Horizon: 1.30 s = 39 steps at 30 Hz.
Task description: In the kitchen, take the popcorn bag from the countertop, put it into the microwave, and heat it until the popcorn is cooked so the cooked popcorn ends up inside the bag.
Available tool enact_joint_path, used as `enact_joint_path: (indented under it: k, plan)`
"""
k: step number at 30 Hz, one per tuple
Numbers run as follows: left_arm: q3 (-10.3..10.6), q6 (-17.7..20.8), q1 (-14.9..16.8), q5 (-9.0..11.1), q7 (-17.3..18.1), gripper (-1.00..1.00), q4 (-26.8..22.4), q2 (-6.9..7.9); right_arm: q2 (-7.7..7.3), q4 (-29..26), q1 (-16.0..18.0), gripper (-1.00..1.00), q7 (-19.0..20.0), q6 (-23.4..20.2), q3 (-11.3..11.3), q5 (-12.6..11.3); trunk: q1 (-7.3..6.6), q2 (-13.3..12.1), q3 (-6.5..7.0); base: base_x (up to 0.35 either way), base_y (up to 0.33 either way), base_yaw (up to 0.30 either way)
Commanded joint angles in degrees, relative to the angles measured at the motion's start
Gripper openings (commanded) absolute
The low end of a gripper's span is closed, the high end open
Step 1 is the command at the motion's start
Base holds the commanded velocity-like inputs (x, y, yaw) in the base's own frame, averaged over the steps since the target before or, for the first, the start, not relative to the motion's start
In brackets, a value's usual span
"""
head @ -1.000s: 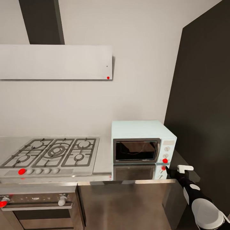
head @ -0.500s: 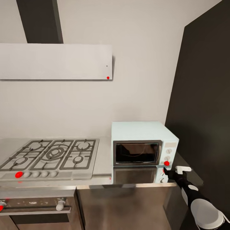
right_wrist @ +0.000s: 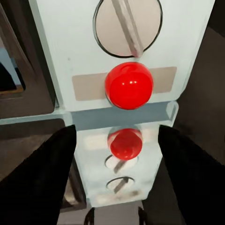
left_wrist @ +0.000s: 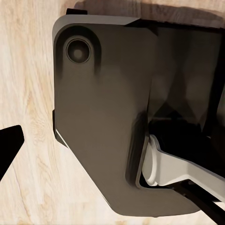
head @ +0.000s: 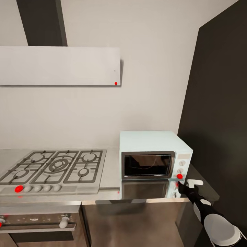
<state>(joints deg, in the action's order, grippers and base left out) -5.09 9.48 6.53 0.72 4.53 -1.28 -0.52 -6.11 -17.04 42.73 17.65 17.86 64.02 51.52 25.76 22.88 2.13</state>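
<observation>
The pale mint-blue microwave stands on the grey steel countertop, right of the gas hob, with its dark glass door shut. What lies behind the glass cannot be made out. The popcorn bag and the popcorn are out of view. My right gripper hovers just in front of and below the red button on the microwave's knob panel. Seen through the right wrist camera, the right gripper is open, its dark fingers on either side of the red button. My left gripper hangs over the robot's base, one black fingertip far out at the edge.
The gas hob with a red-marked knob fills the counter's left part. A built-in oven sits under it. A flat extractor hood hangs above. A tall dark cabinet walls off the right side beside the microwave.
The whole picture has shifted slightly, so the camera moved. My right gripper stays just below the microwave's red button, a touch closer to the panel.
</observation>
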Motion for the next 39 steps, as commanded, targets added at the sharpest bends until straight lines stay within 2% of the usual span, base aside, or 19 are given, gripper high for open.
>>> enact_joint_path:
  k: [1,12,17,18,21,23,39]
  plan:
    - [-0.45,0.43,-0.02,0.08,0.12,1.00,-0.12,0.00,-0.01,-0.01,0.05,-1.00,0.33,0.18,0.49,0.34,0.02,0.04,-0.02,0.000,0.000,0.000]
    - [-0.45,0.38,-0.02,0.05,0.04,1.00,-0.12,-0.04,-0.29,0.00,0.07,-1.00,0.14,0.16,0.54,0.34,0.02,0.04,-0.02,0.000,0.000,0.000]
    - [-0.45,0.36,-0.02,0.07,0.04,1.00,-0.12,-0.01,-0.88,0.00,0.07,-1.00,-1.90,0.05,0.54,0.34,0.02,0.04,-0.02,0.007,0.000,0.000]
    - [-0.45,0.36,-0.02,0.07,0.04,1.00,-0.12,-0.01,-0.92,0.00,0.07,-1.00,-2.53,-0.37,0.55,0.34,0.02,0.04,-0.02,0.118,0.000,0.000]
    - [-0.45,0.36,-0.02,0.07,0.04,1.00,-0.12,0.00,-0.99,-0.01,0.07,-1.00,-3.87,-6.07,0.58,0.34,0.02,0.04,-0.02,0.225,0.000,0.000]
    - [-0.45,0.36,-0.02,0.07,0.04,1.00,-0.12,0.00,-1.00,-0.01,0.07,-1.00,-4.05,-7.68,0.53,0.34,0.02,0.04,-0.02,0.071,0.000,0.000]
    - [-0.45,0.36,-0.02,0.07,0.04,1.00,-0.12,0.05,-1.01,-0.01,0.07,-1.00,-4.10,-8.28,0.49,0.34,0.02,0.04,-0.02,0.057,0.000,0.000]
